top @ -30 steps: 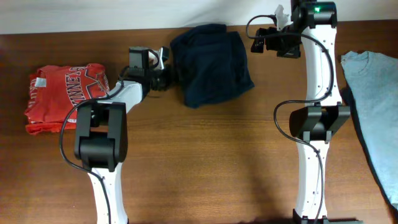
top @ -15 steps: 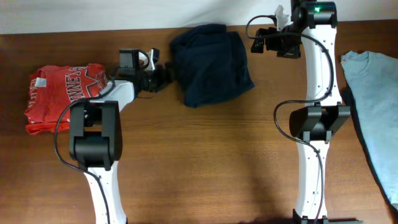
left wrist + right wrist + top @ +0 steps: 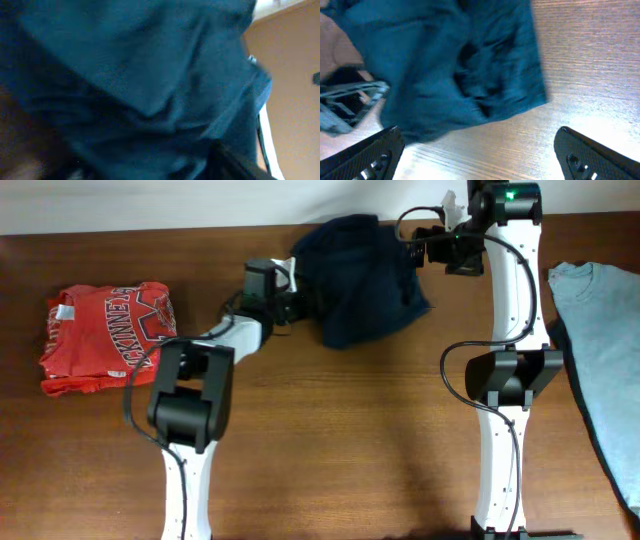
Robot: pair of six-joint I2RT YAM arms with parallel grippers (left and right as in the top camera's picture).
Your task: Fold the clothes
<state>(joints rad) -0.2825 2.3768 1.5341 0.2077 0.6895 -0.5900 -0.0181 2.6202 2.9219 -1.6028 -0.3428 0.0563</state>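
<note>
The dark navy-blue clothes (image 3: 365,280) lie bunched at the back middle of the table. They fill the left wrist view (image 3: 140,90) and the upper part of the right wrist view (image 3: 460,65). My left gripper (image 3: 302,305) is pressed into the garment's left edge. Fabric hides its jaws, and only a dark finger shows at the lower right of its view. My right gripper (image 3: 425,248) is open and empty (image 3: 482,165), hovering just off the garment's right edge over bare wood.
A folded red shirt with white lettering (image 3: 105,330) lies at the far left. A pale grey-blue T-shirt (image 3: 600,330) lies along the right edge. The table's back edge meets a white wall just behind the garment.
My left gripper drew back to the left, then moved right into the navy garment. The garment has shifted to the right, toward the right gripper. The right arm has not moved.
</note>
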